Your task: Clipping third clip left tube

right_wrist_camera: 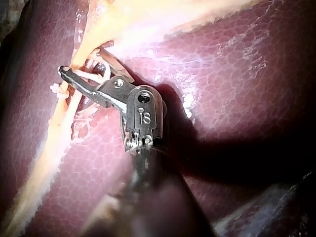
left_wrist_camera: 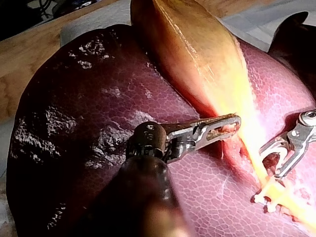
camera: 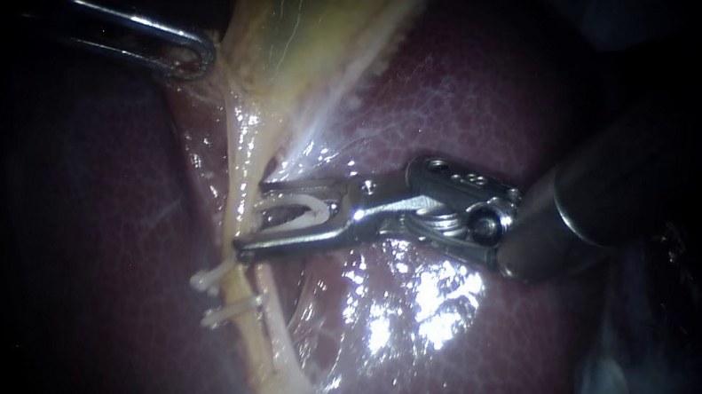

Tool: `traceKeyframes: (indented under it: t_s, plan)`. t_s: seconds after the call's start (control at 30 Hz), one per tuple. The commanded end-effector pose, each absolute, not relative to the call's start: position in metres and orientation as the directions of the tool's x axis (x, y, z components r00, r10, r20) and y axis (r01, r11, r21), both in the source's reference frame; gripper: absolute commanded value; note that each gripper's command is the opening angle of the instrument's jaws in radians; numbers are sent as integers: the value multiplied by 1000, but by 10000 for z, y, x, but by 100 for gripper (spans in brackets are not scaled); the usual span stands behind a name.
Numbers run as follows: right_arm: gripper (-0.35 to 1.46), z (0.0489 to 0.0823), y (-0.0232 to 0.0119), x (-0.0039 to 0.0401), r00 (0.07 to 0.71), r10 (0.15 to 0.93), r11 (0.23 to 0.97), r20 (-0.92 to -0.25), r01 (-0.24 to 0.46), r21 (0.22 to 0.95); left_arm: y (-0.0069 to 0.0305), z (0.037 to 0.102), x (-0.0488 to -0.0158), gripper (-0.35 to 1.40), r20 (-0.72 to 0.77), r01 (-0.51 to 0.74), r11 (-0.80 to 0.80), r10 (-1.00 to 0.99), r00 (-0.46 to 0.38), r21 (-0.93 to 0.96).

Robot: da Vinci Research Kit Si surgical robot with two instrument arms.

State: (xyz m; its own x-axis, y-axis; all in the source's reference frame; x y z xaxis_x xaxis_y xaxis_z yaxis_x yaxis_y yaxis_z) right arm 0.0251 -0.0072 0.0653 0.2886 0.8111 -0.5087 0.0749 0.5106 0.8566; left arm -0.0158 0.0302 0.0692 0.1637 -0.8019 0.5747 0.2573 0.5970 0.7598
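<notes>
Clip (camera: 300,207) is sitting gripped in right tool's (camera: 250,217) spread jaws, at left tube's (camera: 240,166) 3 o'clock; left tool (camera: 199,53) is clamping gallbladder (camera: 301,21). Be seating it fully across before squeezing.

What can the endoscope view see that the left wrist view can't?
Only the endoscope view shows the right instrument's dark shaft.
Only the left wrist view shows the wooden bench and the left instrument's shaft.
Both show the liver, the tube, two clips already on it, and the left instrument pinching the gallbladder.
</notes>
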Motion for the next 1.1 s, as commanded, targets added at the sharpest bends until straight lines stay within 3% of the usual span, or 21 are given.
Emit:
traceKeyframes:
  t_s: [0.03, 0.6, 0.87, 1.1]
  plan:
    - [50, 652, -72, 249, 289, 811, 511, -509, 76, 856, 302, 692, -157, -35, 575, 257, 597, -802, 164, 760]
    - [50, 616, -62, 175, 290, 820, 495, -493, 72, 866, 302, 691, -156, -35, 575, 256, 597, -802, 164, 760]
    - [50, 585, -51, 186, 287, 829, 482, -480, 70, 873, 302, 691, -157, -35, 574, 257, 597, -802, 164, 760]
    - [50, 599, -50, 203, 284, 837, 470, -467, 61, 880, 302, 691, -157, -35, 575, 257, 597, -802, 164, 760]
